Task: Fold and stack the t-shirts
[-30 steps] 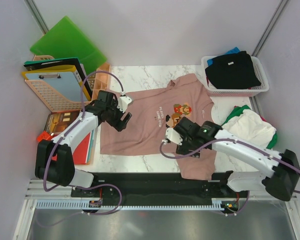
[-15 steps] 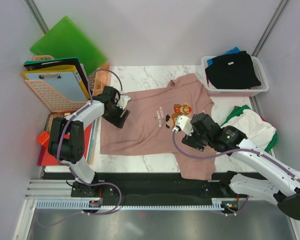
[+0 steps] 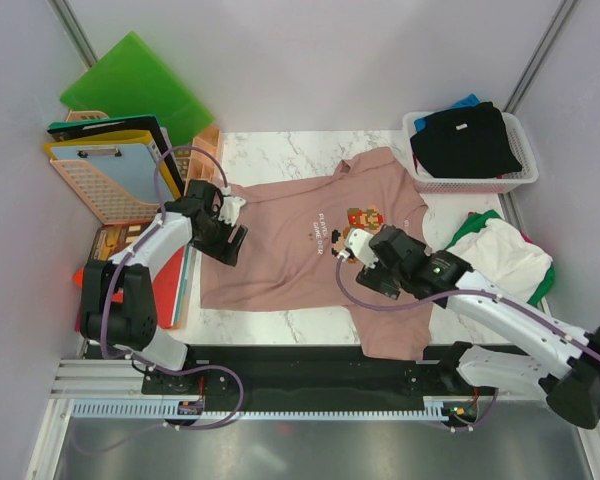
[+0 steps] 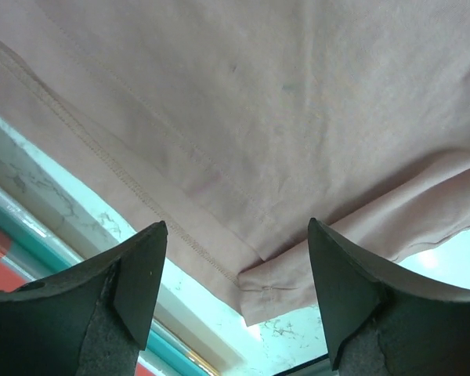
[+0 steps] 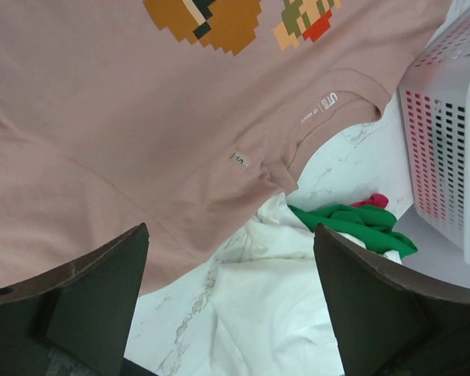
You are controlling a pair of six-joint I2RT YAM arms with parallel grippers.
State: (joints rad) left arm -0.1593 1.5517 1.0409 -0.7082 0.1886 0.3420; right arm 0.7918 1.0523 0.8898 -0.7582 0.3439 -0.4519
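Now: pink shirt (image 3: 280, 265) spread flat; left gripper (image 3: 228, 222) over its left edge, jaws apart, empty; right gripper (image 3: 358, 262) over its chest, jaws apart, empty.

One pink t-shirt (image 3: 290, 260), one white t-shirt (image 3: 500, 255), one green t-shirt (image 5: 352, 221), one black t-shirt (image 3: 465, 140) and one blue t-shirt (image 3: 467, 101). One white basket (image 3: 470, 184). Two arms: left end effector (image 4: 236, 229), right end effector (image 5: 231, 235). One green folder (image 3: 135, 85).

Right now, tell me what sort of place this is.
Probably a robot test booth set up for laundry folding, not a home: plain partition walls enclose a marble-look table, a pink t-shirt lies spread on it, and a white basket holds more clothes.
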